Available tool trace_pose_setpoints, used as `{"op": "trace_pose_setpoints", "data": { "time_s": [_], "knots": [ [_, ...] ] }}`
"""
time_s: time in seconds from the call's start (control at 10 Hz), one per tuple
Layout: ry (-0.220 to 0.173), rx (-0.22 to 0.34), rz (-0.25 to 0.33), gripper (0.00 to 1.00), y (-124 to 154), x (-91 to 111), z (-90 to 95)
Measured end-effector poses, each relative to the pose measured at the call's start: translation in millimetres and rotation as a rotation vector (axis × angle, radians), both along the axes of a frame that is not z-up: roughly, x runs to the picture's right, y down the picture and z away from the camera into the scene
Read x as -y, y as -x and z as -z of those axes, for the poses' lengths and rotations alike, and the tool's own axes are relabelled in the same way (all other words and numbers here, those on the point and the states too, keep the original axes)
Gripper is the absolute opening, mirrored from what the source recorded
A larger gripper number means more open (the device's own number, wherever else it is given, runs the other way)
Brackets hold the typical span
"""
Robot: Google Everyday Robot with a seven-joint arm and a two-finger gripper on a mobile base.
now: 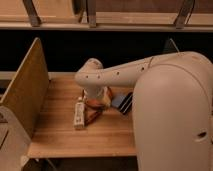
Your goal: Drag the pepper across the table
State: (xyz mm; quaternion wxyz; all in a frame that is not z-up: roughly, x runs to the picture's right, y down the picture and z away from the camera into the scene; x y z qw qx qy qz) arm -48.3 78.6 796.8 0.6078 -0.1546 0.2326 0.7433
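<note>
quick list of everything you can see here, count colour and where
table: one, light wood, centre
side panel: one, wooden, upright at table's left end
white tube: one, white, lying left of the pepper
pepper: one, dark red-brown, on the table beside the tube
dish: one, orange-red, under the arm's end, partly hidden
dark flat object: one, blue-black, right of the dish
arm: one, white, reaching over the table from the right
hand: one, low by the dish, mostly hidden by the arm

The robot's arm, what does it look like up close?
The arm is a thick, smooth, cream-white tube with rounded joints and a row of small dark dots along its side. No loose cables show. Its gripper sits below the rounded end, over the table, mostly hidden.
</note>
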Motion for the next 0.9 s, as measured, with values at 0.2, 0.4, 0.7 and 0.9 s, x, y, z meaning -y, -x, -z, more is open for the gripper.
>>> {"op": "trace_pose_setpoints", "data": {
  "time_s": [0.2,0.4,0.7,0.9],
  "knots": [
    [0.044,-0.005,-0.069,0.80,0.7,-17.6,-16.1],
    [0.081,-0.026,-0.129,0.80,-5.9,-33.7,-25.4],
    [0.125,-0.048,-0.201,0.80,-13.5,-53.3,-33.7],
    [0.160,-0.056,-0.203,0.80,-15.5,-69.7,-35.6]
  ]
}}
